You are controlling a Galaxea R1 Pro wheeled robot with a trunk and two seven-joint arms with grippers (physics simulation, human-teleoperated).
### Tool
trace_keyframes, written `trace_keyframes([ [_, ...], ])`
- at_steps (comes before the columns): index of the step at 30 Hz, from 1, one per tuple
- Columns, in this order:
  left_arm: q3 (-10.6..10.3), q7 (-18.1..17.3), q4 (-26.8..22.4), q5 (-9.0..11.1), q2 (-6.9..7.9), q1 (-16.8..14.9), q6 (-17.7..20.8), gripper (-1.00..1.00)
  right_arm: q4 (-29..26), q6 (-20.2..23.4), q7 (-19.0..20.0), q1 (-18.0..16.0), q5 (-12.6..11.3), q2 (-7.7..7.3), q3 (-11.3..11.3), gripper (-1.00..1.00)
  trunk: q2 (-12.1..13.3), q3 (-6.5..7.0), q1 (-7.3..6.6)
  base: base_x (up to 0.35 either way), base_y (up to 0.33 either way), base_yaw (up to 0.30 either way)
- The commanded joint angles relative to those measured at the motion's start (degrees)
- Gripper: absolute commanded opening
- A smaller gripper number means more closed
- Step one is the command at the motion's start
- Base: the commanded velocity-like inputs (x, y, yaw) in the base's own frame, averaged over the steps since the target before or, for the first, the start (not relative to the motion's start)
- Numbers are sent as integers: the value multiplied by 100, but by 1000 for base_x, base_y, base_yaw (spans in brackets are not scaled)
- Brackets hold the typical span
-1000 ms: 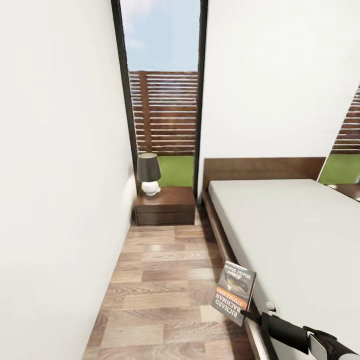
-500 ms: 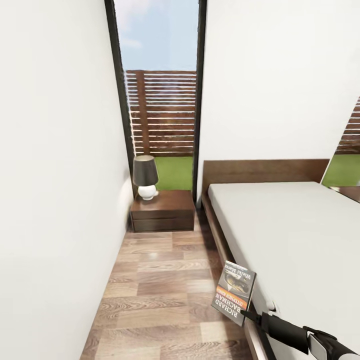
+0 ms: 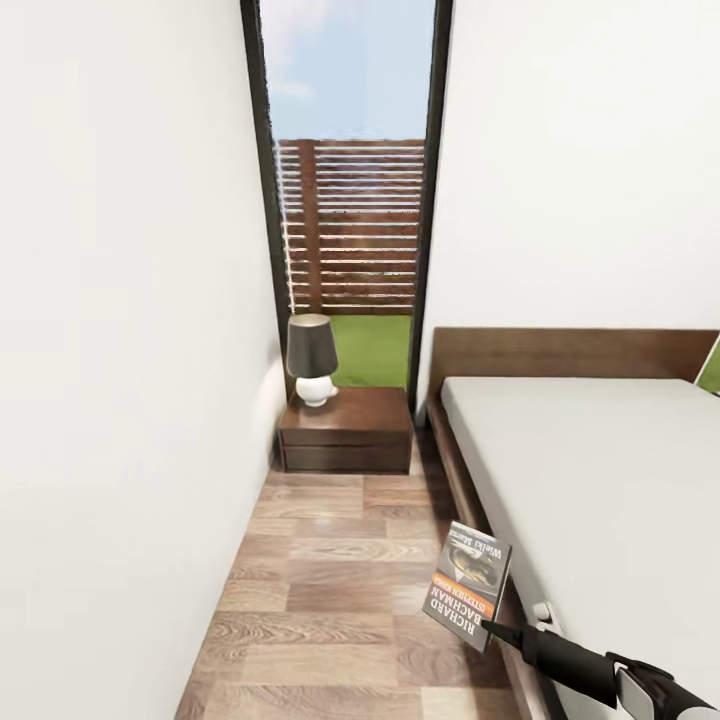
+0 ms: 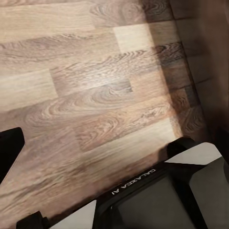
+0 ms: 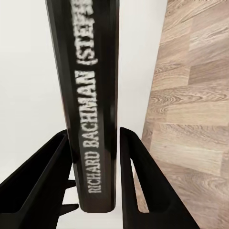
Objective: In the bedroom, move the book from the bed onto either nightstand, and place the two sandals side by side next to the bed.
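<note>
The right arm reaches in low from the near right, its gripper (image 5: 93, 191) clenched on the spine of the book (image 3: 467, 584), one finger (image 5: 138, 186) on each cover. The book is held flat over the floor (image 3: 330, 590), just beside the left edge of the bed (image 3: 600, 480). An open strip of floor runs between bed and left wall (image 3: 130, 350) to the far nightstand (image 3: 348, 430), whose lamp (image 3: 311, 358) sits at its far left. Whether the left gripper is open I cannot tell.
</note>
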Motion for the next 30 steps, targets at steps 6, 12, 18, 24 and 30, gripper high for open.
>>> trace_keyframes([
  [6, 23, -4, 4, -59, 1, -4, -41, 100, -1, 61, 18, -3, -12, -1, -45, -100, -3, -6, 3, 251, 0, 22],
  [12, 23, -3, 4, -59, 1, -4, -41, 100, -2, 61, 18, -3, -12, -1, -45, -100, -3, -6, 3, 228, 0, 2],
  [18, 23, -3, 4, -59, 1, -4, -41, 100, 2, 61, 10, -3, -12, -1, -45, -100, -3, -6, 3, 225, 0, 0],
  [24, 23, -3, 4, -59, 1, -4, -41, 100, 3, 63, 8, -3, -12, -1, -45, -100, -3, -6, 3, 225, 0, 0],
  [30, 23, -3, 4, -59, 1, -4, -41, 100, 4, 66, 4, -3, -12, -1, -45, -100, -3, -6, 3, 220, 0, 0],
])
